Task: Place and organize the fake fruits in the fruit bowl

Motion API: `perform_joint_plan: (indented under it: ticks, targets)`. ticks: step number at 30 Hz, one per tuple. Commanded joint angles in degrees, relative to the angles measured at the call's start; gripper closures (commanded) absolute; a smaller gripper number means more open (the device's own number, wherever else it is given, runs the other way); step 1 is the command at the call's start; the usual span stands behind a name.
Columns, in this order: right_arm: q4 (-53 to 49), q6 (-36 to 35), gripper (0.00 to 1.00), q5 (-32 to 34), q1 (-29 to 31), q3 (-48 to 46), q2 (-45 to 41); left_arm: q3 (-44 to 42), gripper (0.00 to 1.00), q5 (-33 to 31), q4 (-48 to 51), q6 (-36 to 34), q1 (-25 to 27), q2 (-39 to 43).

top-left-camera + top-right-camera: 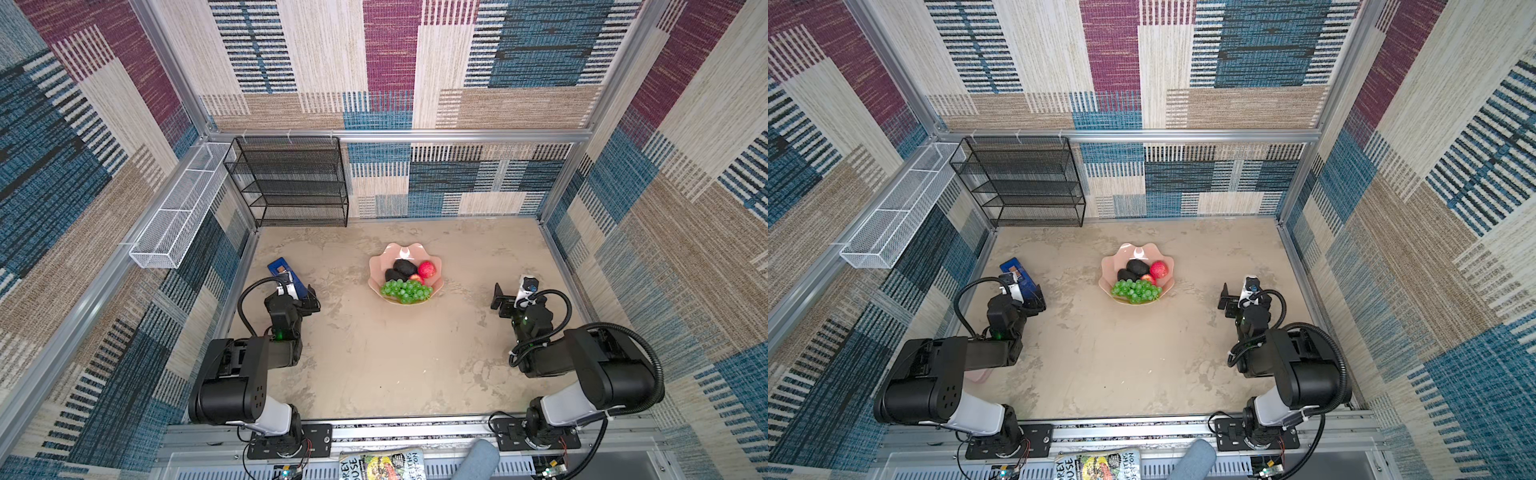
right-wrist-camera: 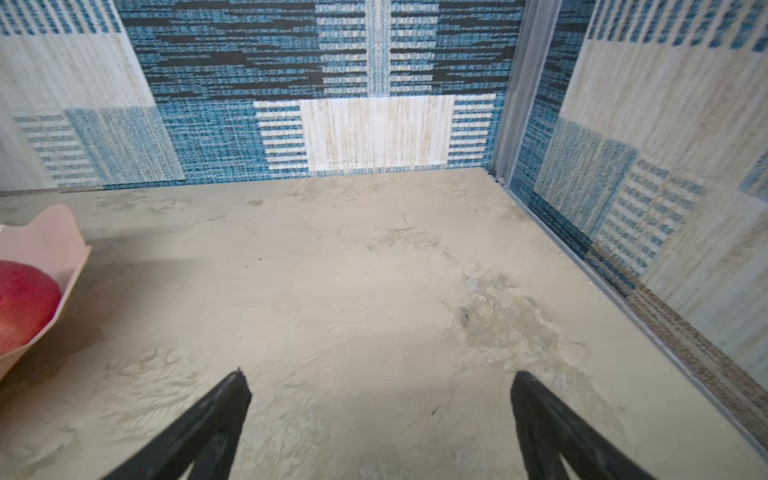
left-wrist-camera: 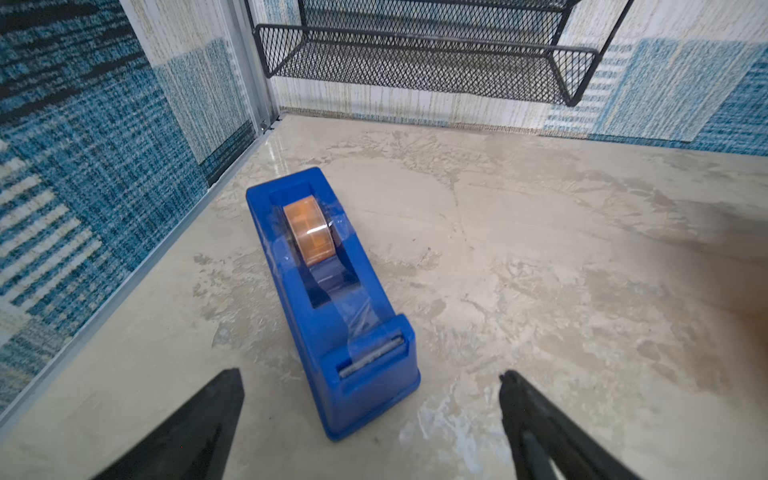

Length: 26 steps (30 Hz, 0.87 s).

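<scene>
Bowl: glossy salmon-pink wavy-rimmed bowl [image 1: 394, 252], frame centre
Fruits: red apples [image 1: 427, 269], dark avocados [image 1: 404, 266], green grapes [image 1: 405, 291], all inside it
Left pincer [image 3: 370, 372]: wide open, empty
Right pincer [image 2: 380, 371]: wide open, empty

Robot test cell in a lab, aluminium frame [image 1: 415, 135] closing it in, carpet-patterned wall panels [image 1: 390, 50], left arm [image 1: 232, 382] and right arm [image 1: 602, 374] bolted to near rail [image 1: 395, 434], beige tabletop [image 1: 395, 353], black mesh rack [image 1: 291, 183] far left.

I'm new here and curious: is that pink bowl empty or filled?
Filled. In both top views the pink bowl holds green grapes, two dark avocados and two red apples.
</scene>
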<state>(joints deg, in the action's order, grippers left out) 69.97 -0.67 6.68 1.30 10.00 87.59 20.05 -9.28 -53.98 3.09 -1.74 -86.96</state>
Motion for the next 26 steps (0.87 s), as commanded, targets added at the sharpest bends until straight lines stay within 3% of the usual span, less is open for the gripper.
perform_joint_plan:
  ticks: [1, 26]
  targets:
    - [7.82, -0.68, 0.00, -3.45, -0.25, -0.22, 0.28, 0.05, 0.01, -0.36, 1.01, 0.69, 0.03, -0.06]
    - [5.61, -0.29, 0.00, -1.69, -0.25, 0.99, 0.36, 3.51, 0.01, 3.10, 5.90, -1.16, 0.08, -1.02]
